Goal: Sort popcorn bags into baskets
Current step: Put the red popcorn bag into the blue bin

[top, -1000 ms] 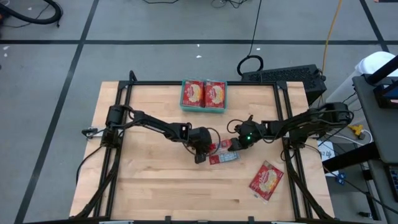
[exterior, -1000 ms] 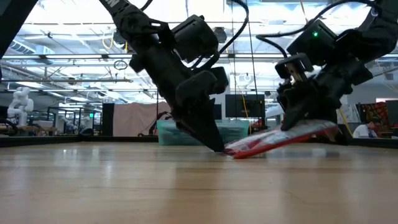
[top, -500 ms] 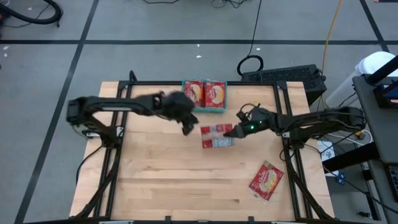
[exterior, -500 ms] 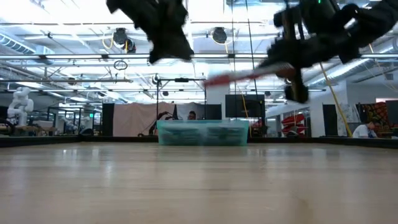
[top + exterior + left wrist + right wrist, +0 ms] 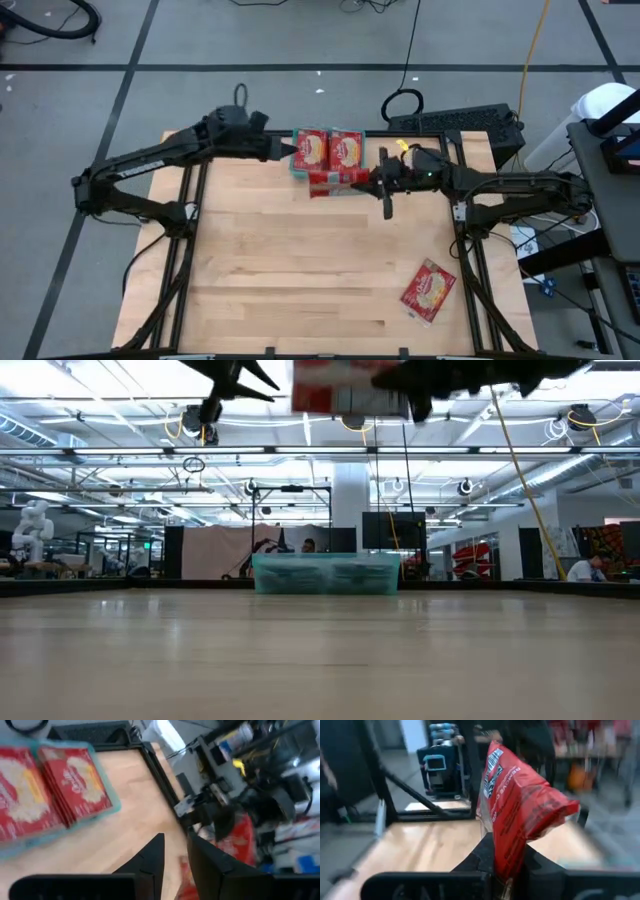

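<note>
Aloft, right gripper (image 5: 372, 181) clamps a popcorn bag (image 5: 337, 183) over the teal basket's (image 5: 298, 171) near edge.

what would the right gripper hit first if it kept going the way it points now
Probably nothing on the table. The right gripper, carrying a popcorn bag, points across the near edge of the teal basket and travels well above it; depth is uncertain.
</note>
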`<move>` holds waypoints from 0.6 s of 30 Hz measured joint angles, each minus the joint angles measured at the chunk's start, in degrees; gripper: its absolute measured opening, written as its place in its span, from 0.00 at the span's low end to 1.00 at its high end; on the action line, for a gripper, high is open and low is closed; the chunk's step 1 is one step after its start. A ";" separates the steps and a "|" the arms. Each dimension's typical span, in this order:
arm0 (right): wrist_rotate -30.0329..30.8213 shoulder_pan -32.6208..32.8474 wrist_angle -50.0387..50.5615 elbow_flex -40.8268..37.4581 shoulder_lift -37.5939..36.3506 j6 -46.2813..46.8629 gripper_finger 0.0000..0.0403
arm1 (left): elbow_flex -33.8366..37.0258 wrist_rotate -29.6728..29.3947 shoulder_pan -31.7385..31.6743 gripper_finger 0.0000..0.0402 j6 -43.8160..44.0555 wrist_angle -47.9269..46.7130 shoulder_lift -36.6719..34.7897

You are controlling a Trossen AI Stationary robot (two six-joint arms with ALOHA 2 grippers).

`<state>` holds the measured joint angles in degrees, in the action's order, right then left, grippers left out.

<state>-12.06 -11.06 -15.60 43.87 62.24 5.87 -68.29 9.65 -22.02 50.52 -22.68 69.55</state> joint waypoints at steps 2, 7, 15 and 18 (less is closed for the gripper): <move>0.03 0.40 1.17 2.72 -0.11 -9.45 0.03 | 0.11 0.20 -0.44 0.23 3.96 -0.47 -1.45; 6.95 1.54 9.96 10.22 -0.44 -30.13 0.04 | 0.09 1.82 -0.02 0.37 14.51 0.80 -3.59; 29.12 7.44 14.20 15.51 -0.05 -71.04 0.04 | 0.09 1.25 5.89 0.68 24.22 4.24 -3.48; 30.86 8.50 14.42 15.42 -0.05 -77.29 0.04 | 0.09 -2.01 8.35 0.75 25.12 4.62 -3.08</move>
<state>18.79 -2.56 -1.18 59.29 62.19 -71.42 -68.20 7.64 -13.66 75.64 -18.06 66.47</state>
